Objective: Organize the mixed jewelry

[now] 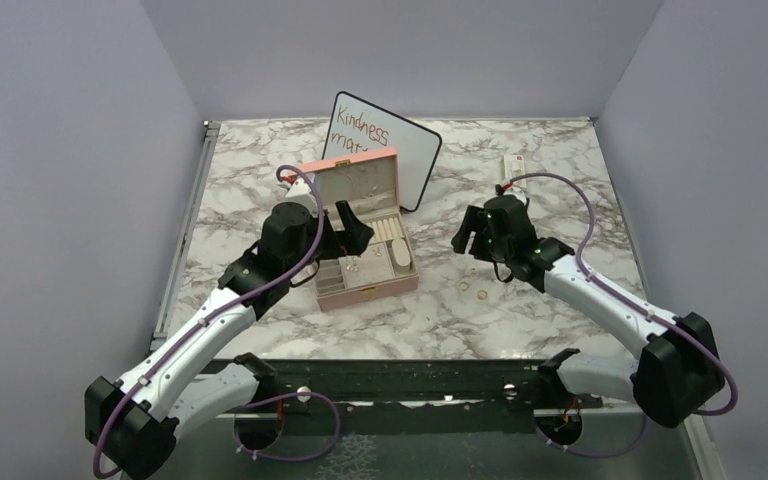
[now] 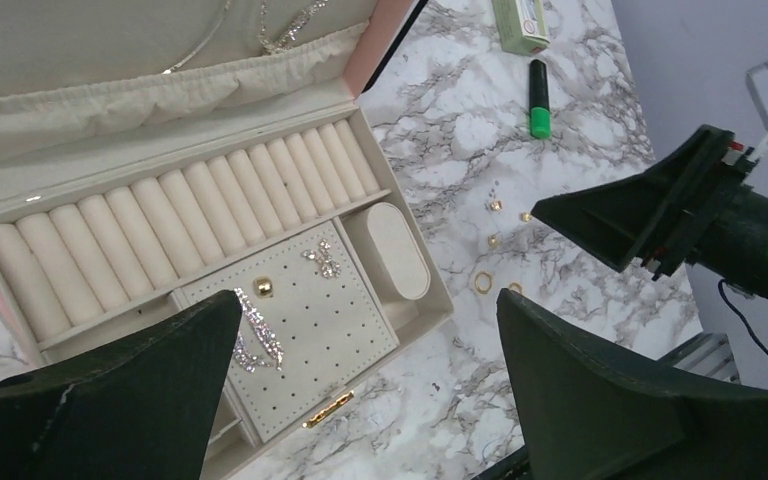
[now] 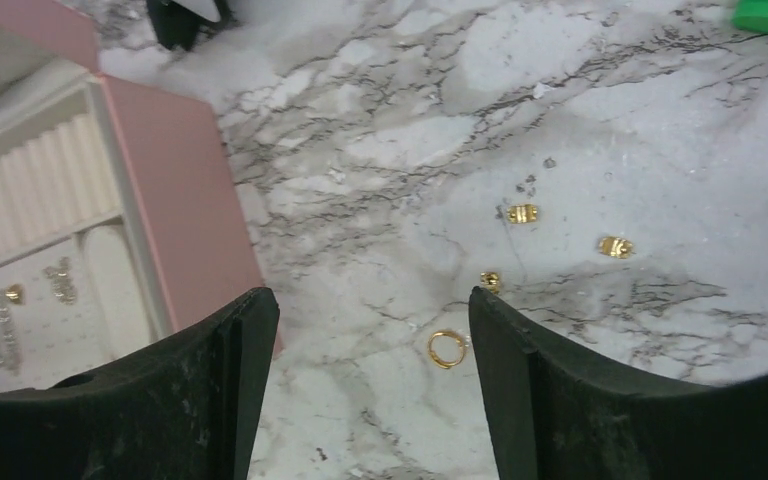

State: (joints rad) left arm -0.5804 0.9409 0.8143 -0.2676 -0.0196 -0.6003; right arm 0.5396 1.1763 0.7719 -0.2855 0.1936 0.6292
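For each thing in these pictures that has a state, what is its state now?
Pink box: open, lid raised.
Left gripper: jaws wide open, empty, over the box.
Right gripper: jaws wide open, empty, over the table.
Gold rings: loose on the table, outside the box.
Small gold bits: loose on the table, not yet sorted.
Green marker: lying flat on the table.

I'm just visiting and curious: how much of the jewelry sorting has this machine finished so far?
Partly done. A gold stud and sparkly earrings sit on the dotted panel of the pink box. Nothing is in hand: the left end effector and right end effector are both open and empty. Left: two gold rings and several small gold bits loose on the marble table.
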